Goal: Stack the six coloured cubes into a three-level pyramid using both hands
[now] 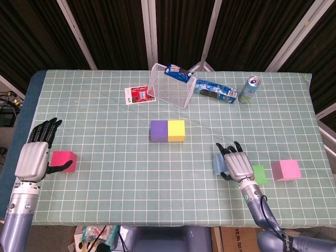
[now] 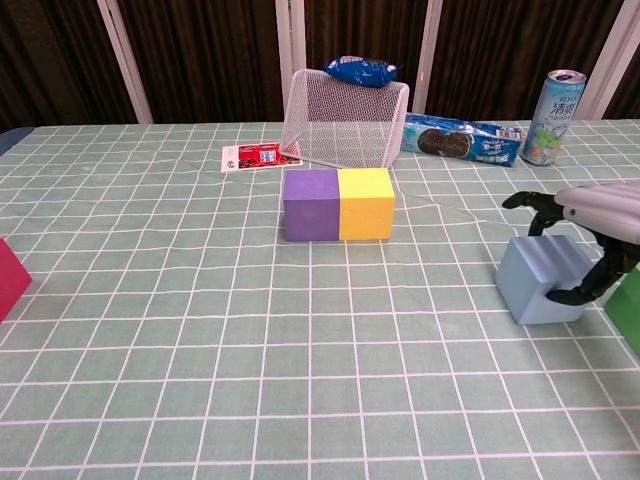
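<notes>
A purple cube [image 1: 158,131] and a yellow cube [image 1: 176,130] stand side by side, touching, at mid-table. The two also show in the chest view, purple cube [image 2: 311,205] left of the yellow cube [image 2: 366,204]. My right hand [image 1: 239,164] hovers over the right part of a light blue cube [image 2: 540,280]; its thumb is at the cube's near side and its fingers arch above the far edge without closing. A green cube [image 1: 258,174] and a pink cube [image 1: 286,170] lie to its right. My left hand [image 1: 34,157] is spread beside a magenta cube [image 1: 64,161], thumb reaching across its near side in the head view.
At the back of the table stand a tipped wire basket [image 1: 170,86] with a blue snack bag [image 1: 177,73] on it, a cookie packet [image 1: 215,92], a drink can [image 1: 249,90] and a small red card [image 1: 139,95].
</notes>
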